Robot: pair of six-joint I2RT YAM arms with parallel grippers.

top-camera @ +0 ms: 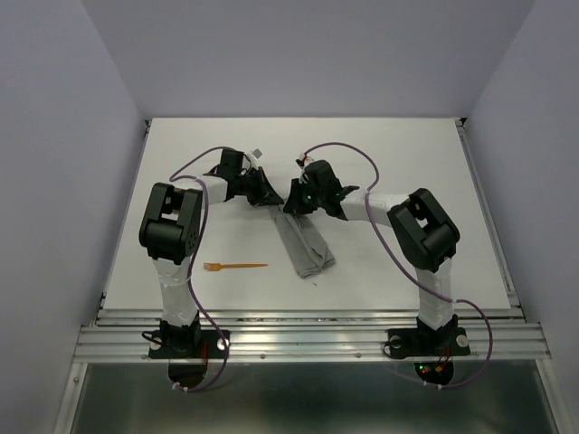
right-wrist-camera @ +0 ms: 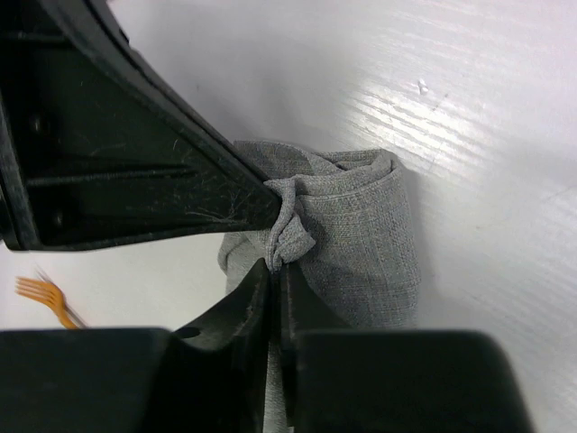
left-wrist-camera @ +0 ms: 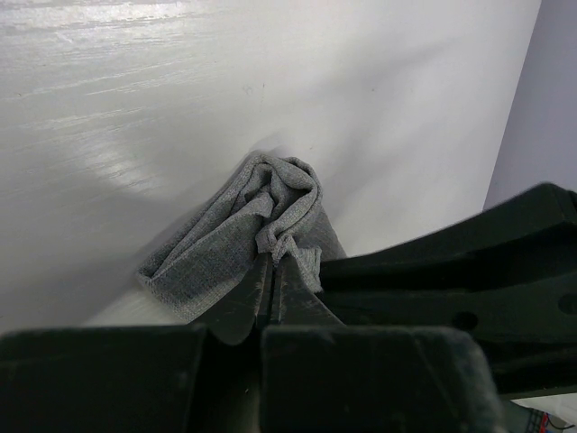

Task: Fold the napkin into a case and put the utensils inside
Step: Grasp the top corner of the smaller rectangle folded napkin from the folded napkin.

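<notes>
Right wrist view: right pincer point(right-wrist-camera: 276, 269) is clamped on the napkin point(right-wrist-camera: 361, 234) edge. Left pincer point(left-wrist-camera: 272, 271) pinches a neighbouring fold.

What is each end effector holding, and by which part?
The napkin: the left end effector and the right end effector each pinch a bunched fold at its far end.
</notes>
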